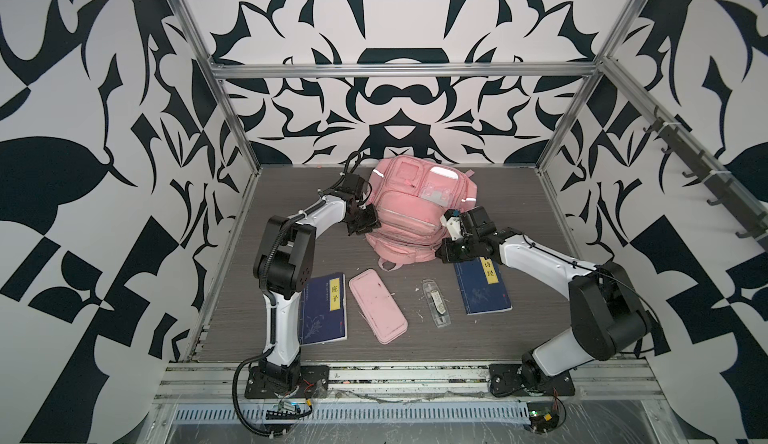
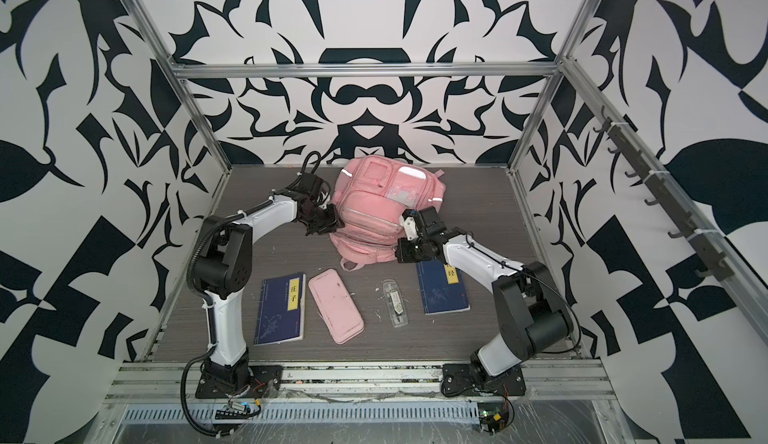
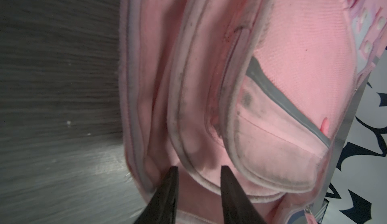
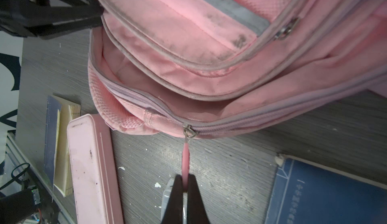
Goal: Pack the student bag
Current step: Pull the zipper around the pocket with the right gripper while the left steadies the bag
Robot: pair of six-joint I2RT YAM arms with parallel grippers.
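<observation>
The student bag [image 1: 405, 213] [image 2: 370, 213], pink with silver strips, lies at the back middle of the table. My left gripper [image 1: 371, 223] [image 2: 337, 224] is at its left side. In the left wrist view its fingers [image 3: 173, 174] stand a little apart with a fold of the bag's fabric [image 3: 199, 183] between them. My right gripper [image 1: 442, 250] [image 2: 399, 250] [image 4: 185, 177] is shut on the pink zip pull [image 4: 186, 155] at the bag's near right corner. The main zip is still shut on the left of the slider [image 4: 189, 131].
A pink pencil case [image 1: 377, 311] [image 4: 92, 166] lies in front of the bag. Beside it are a blue book [image 1: 324, 309] at the left and a clear case [image 1: 436, 302] at the right. A second blue book [image 1: 484, 292] [image 4: 326, 191] lies partly under my right arm.
</observation>
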